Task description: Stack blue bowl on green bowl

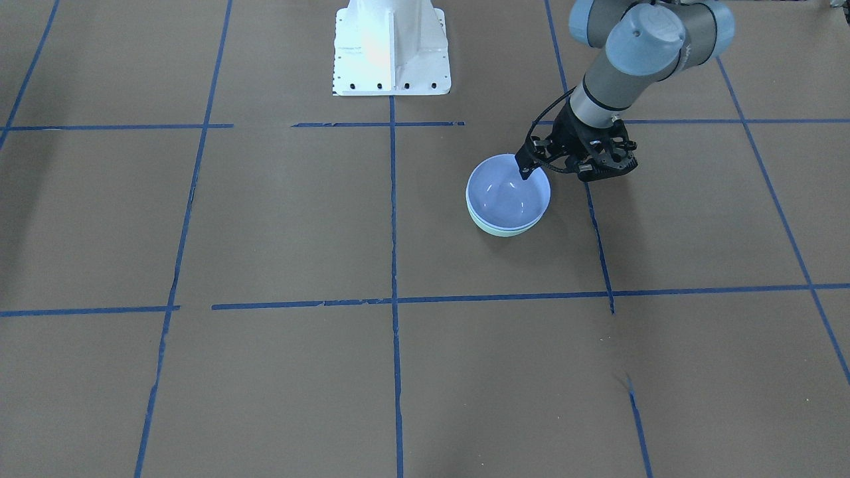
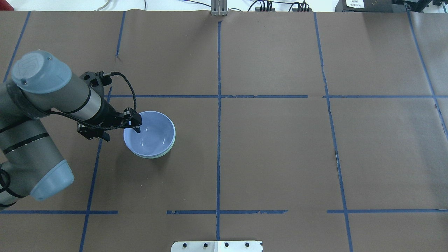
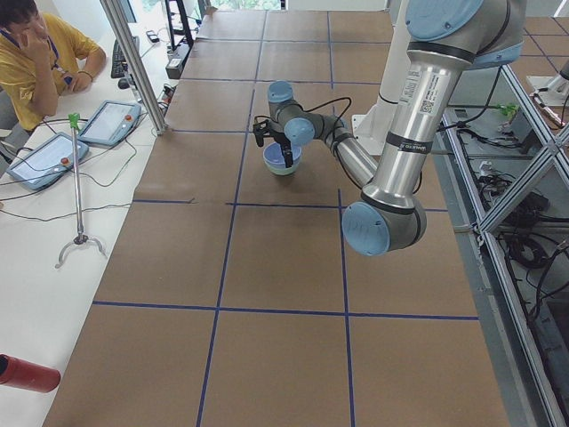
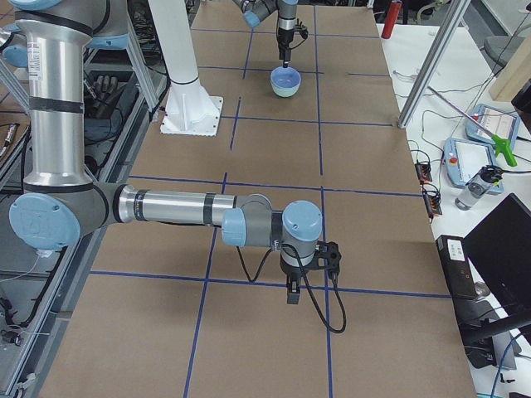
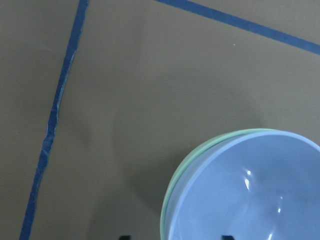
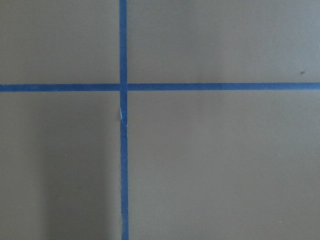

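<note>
The blue bowl [image 1: 508, 192] sits nested inside the green bowl [image 1: 510, 233], whose rim shows as a thin crescent beneath it. The stack stands on the brown table and also shows in the overhead view, with the blue bowl [image 2: 150, 134] over the green bowl [image 2: 158, 155]. My left gripper [image 2: 121, 134] is open over the stack's rim nearest the arm, one finger [image 1: 524, 172] above the blue bowl's inside. In the left wrist view the blue bowl [image 5: 250, 200] and the green rim [image 5: 178, 175] fill the lower right. My right gripper [image 4: 292, 294] hangs far away over bare table; it is open.
The robot's white base [image 1: 392, 50] stands at the table's robot side. Blue tape lines [image 2: 219, 140] divide the brown table into squares. An operator [image 3: 36, 62] sits beyond the table's far side with tablets [image 3: 116, 120] on a white bench.
</note>
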Available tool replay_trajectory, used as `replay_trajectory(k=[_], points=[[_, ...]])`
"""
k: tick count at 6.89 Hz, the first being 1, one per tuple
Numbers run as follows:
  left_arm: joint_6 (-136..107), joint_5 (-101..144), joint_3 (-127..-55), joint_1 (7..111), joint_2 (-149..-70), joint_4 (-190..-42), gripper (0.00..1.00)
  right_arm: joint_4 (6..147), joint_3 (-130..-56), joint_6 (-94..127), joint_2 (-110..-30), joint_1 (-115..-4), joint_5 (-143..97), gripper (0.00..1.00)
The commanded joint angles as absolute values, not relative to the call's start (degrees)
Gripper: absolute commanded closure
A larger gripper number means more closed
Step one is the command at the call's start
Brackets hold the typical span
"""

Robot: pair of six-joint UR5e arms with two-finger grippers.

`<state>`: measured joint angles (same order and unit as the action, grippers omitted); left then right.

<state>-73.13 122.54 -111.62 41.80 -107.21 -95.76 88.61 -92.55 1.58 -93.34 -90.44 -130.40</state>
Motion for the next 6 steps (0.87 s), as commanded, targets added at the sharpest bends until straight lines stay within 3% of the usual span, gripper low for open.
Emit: replay_trajectory(k=[1, 6], points=[[-53.64, 124.79, -113.29, 50.39, -101.11, -95.28, 0.0, 88.59, -92.55, 1.58, -93.34, -90.44, -130.34, 0.0], [4.3, 128.23, -109.36, 77.9, -83.87, -89.3, 0.0, 88.59, -92.55, 1.58, -93.34, -90.44, -130.34, 0.0]])
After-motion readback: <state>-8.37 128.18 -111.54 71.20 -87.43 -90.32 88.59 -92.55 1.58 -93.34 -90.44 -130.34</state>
